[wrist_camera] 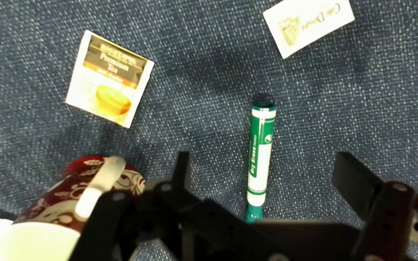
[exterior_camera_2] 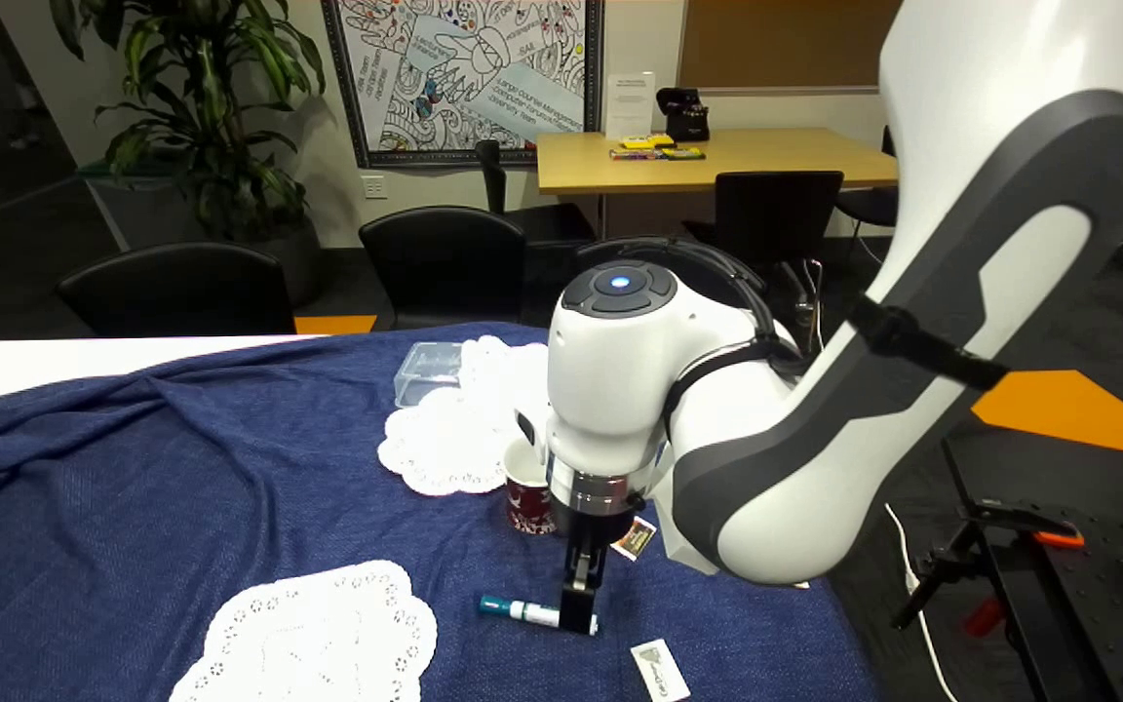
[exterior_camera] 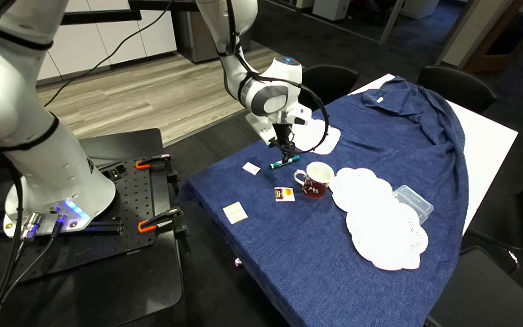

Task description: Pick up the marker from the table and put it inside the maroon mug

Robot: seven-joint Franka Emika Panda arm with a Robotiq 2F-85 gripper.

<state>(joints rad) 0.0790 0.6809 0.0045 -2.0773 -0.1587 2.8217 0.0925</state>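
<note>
Blue cloth (exterior_camera: 284,245): one marker (wrist_camera: 261,157), one mug (exterior_camera: 316,182).

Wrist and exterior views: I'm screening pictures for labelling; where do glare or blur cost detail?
In the wrist view, the gripper looks soft-edged and the maroon mug washed out at its mouth, while the marker legibly reads "Dry Erase"; in an exterior view, the white doilies are blown out, with most lace detail lost.

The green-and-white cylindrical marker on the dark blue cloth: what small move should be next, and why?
I would probably lower the black two-fingered end effector gently: in the wrist view its fingers stand open on both sides of the marker, and they are still above its level.
</note>
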